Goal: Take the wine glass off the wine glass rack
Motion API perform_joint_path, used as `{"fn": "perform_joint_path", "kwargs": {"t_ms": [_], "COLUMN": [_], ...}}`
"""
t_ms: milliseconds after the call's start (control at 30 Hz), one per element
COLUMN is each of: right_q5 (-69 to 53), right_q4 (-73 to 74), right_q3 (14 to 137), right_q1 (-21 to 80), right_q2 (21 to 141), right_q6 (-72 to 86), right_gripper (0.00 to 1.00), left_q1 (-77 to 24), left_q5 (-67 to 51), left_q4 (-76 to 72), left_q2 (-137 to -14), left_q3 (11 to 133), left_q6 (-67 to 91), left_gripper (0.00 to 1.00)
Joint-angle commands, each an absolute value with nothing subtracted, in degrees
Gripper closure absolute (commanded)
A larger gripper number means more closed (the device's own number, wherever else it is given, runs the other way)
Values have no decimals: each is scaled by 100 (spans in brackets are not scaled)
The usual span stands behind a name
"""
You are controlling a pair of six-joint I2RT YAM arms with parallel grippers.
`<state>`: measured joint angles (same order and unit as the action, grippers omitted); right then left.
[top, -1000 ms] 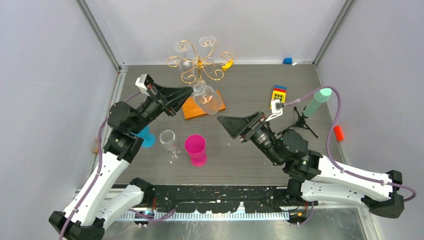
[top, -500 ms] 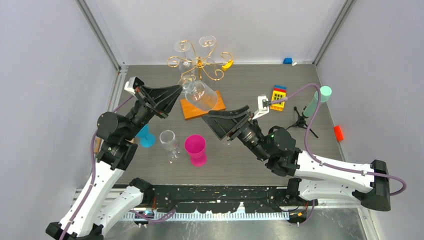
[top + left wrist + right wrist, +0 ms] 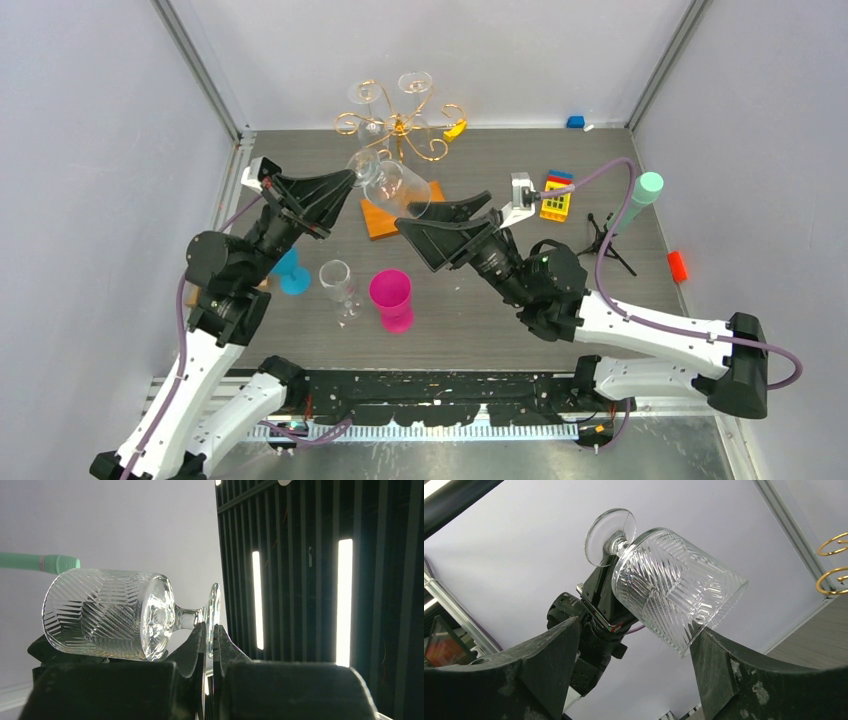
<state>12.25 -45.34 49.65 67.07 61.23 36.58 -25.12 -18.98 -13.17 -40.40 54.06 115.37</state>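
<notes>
Wine glass (image 3: pixel 392 188) number one lay on its side in the air, clear of the wine glass rack (image 3: pixel 400 125) and above its wooden base (image 3: pixel 380 222). My left claw (image 3: pixel 350 178) pinched it by the foot.

From the top camera I counted four glasses in all: that one, two hanging glasses (image 3: pixel 414 82) high on the gold scrolls, and one upright glass (image 3: pixel 338 283) on the bench (image 3: pixel 500 160) near a single pink cup (image 3: pixel 391 297). One black tripod (image 3: pixel 603 240) stood well off to the right.

Only my left wrist camera showed the foot's disc nipped between the fingers (image 3: pixel 192 647). Only my right wrist camera showed my right claw (image 3: pixel 634 630) spread wide on either side of the bowl's open rim, with one finger clearly apart from the glass.
</notes>
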Motion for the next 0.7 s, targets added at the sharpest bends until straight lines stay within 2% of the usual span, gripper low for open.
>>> {"fn": "perform_joint_path", "kwargs": {"t_ms": [0, 233, 400, 567, 667], "right_q5": [661, -291, -439, -538, -653], "right_q4": [-5310, -6195, -6344, -6369, -6352], "right_q3": [5305, 5132, 5122, 5184, 5233], "right_q1": [6461, 6266, 6246, 6249, 6249], "right_q2": [6252, 6379, 6336, 6332, 6350], "right_q6": [3776, 4065, 4109, 4096, 4089], "right_gripper": [18, 39, 56, 62, 73], "left_q1": [-2533, -2534, -2538, -2535, -2531], "left_q5": [-1730, -1402, -1187, -1289, -1320], "left_q4": [-1711, -1136, -698, -816, -843], "left_q2": [-3838, -3634, -3543, -3690, -3746], "left_q3": [5509, 5445, 5269, 5156, 5150], "left_q6": [11672, 11435, 11317, 11387, 11388], "left_gripper": [100, 100, 100, 100, 100]}}
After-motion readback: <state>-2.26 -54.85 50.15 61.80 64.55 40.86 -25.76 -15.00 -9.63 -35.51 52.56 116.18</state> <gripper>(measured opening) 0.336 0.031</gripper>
